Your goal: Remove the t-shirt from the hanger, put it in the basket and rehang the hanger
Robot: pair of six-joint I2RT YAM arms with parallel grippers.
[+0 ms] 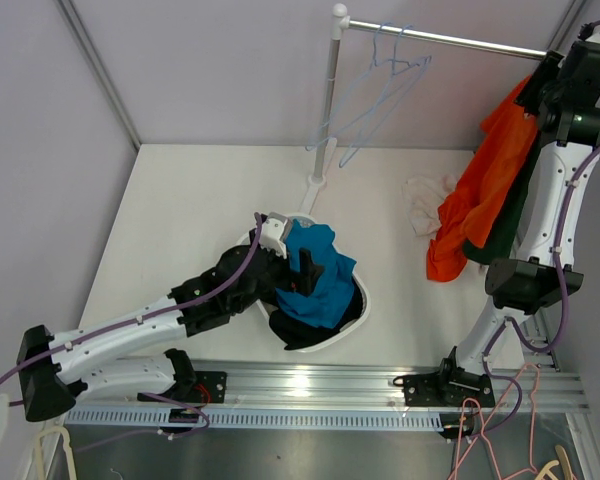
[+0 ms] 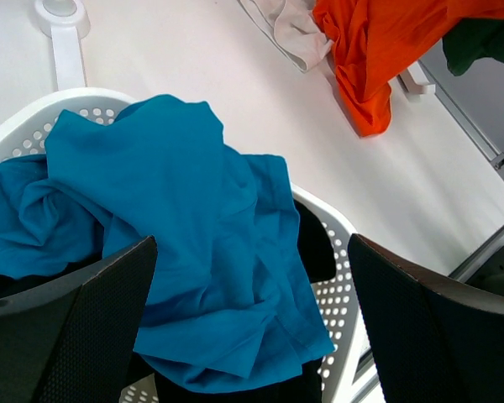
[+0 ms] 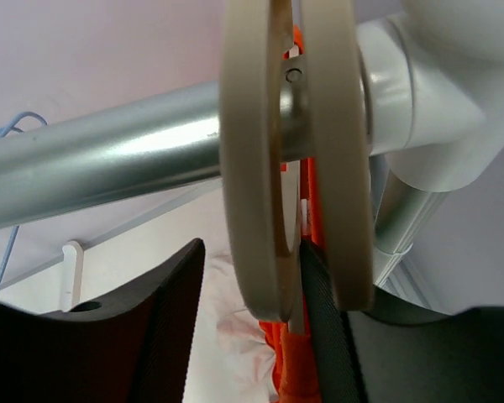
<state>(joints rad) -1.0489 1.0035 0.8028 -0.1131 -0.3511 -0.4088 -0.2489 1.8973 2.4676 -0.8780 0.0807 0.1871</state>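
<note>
An orange t-shirt (image 1: 480,190) hangs from the right end of the metal rail (image 1: 460,40); it also shows in the left wrist view (image 2: 378,50) and the right wrist view (image 3: 290,369). Two beige wooden hanger hooks (image 3: 252,168) sit over the rail (image 3: 109,164). My right gripper (image 1: 542,85) is up at that rail end, open (image 3: 252,252), with the left hook between its fingers and one finger (image 3: 323,319) between the two hooks. My left gripper (image 1: 302,265) is open and empty (image 2: 252,252) above a blue t-shirt (image 2: 176,218) in the white basket (image 2: 344,285).
A dark green garment (image 1: 500,220) hangs behind the orange one. A white cloth (image 1: 425,200) lies on the table. Blue wire hangers (image 1: 380,90) hang near the rack post (image 1: 330,100). A black garment (image 1: 300,330) lies under the blue shirt. Pink hangers (image 1: 500,430) lie at the front right.
</note>
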